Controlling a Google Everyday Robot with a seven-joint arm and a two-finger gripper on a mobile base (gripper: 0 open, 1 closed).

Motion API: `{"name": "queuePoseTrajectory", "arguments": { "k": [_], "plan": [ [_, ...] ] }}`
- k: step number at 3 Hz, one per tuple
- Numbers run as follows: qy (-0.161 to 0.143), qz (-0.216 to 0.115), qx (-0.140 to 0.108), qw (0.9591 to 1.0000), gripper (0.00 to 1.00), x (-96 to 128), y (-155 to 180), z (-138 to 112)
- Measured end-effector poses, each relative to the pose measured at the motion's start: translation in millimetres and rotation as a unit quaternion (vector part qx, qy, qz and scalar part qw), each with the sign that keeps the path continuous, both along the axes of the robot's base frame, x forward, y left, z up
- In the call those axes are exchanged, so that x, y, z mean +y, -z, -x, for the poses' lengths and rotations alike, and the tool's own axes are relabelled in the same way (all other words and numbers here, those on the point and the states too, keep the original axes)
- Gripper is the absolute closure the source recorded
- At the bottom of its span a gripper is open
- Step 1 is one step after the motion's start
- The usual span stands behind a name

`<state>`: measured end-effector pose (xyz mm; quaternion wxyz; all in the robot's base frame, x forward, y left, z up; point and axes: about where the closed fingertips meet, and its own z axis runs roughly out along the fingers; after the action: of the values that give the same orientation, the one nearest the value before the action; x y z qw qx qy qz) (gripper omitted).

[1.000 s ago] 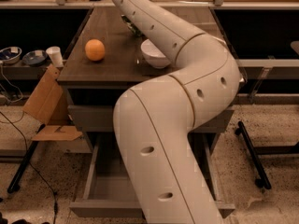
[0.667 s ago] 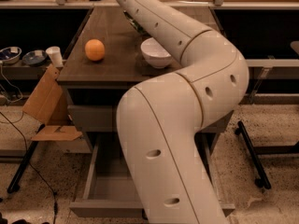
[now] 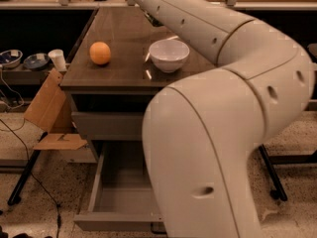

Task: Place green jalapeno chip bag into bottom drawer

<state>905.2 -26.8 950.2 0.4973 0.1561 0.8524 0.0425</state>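
Note:
The bottom drawer (image 3: 115, 221) is pulled open at the foot of the cabinet, and the part of its inside that shows is empty. My large white arm (image 3: 223, 113) fills the right half of the view and reaches up over the cabinet top (image 3: 119, 31) toward the far edge. My gripper is partly in view; it shows just under the arm, beyond the white bowl. The green jalapeno chip bag does not show anywhere in the view.
An orange fruit (image 3: 100, 53) and a white bowl (image 3: 169, 55) sit on the cabinet top. The shallower drawer (image 3: 106, 125) above is shut. A cardboard box (image 3: 47, 108) leans at the cabinet's left, beside a white cup (image 3: 58, 60) on the counter and cables on the floor.
The arm's far section has swung up and back toward the far end of the cabinet top, uncovering the whole white bowl. The orange and the drawers have not moved.

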Motion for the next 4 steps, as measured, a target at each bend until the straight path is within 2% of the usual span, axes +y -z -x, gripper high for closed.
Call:
{"name": "queuePoseTrajectory", "arguments": {
  "k": [1, 2, 3, 4],
  "plan": [
    [-0.008, -0.015, -0.029, 0.9994, 1.00, -14.3, -21.4, 39.8],
    [-0.023, -0.018, -0.045, 0.9986, 1.00, -22.6, -27.5, 79.4],
    [-0.057, 0.000, -0.079, 0.9952, 1.00, -30.8, -45.8, 128.1],
    [-0.096, 0.047, -0.102, 0.9890, 1.00, -39.2, -45.7, 175.1]
  ]
}}
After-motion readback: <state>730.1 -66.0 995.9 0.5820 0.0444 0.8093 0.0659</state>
